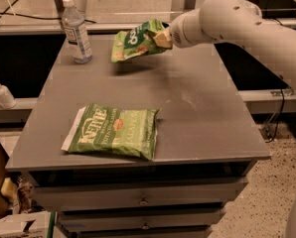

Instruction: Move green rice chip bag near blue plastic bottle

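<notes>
The small bright green rice chip bag (135,45) hangs in the air above the far middle of the grey table (202,108), its shadow on the tabletop below it. My gripper (162,37) is shut on the bag's right end, at the end of the white arm that reaches in from the right. The clear blue plastic bottle (76,31) with a white cap stands upright at the table's far left corner, a short way left of the bag.
A larger light-green Kettle chip bag (113,131) lies flat near the table's front left. A small white pump bottle (1,92) stands on a ledge left of the table. Drawers sit under the tabletop.
</notes>
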Robot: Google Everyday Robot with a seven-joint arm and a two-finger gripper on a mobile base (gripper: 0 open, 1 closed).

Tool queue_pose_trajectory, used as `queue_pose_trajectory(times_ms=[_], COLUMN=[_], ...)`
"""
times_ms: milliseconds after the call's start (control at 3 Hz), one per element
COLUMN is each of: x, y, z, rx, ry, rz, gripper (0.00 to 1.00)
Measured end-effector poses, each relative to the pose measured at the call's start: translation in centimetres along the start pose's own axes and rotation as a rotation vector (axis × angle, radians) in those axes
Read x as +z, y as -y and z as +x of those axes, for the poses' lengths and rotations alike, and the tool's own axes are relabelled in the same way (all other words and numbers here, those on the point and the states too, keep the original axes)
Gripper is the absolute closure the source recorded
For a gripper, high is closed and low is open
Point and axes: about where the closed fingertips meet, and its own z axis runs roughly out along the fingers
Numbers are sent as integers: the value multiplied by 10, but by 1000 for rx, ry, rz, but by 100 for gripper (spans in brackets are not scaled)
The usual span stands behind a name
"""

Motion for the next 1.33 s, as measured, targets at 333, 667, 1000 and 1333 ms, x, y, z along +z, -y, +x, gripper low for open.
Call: queue_pose_trajectory(times_ms=[333,667,1000,1333], x=[15,24,33,41], y=[-20,-39,-55,-66], z=[-9,-13,-16,-20], rx=[-4,-2,-10,-19], ry=[12,15,10,5], rz=[-12,-28,-45,-59], gripper=[100,100,100,100])
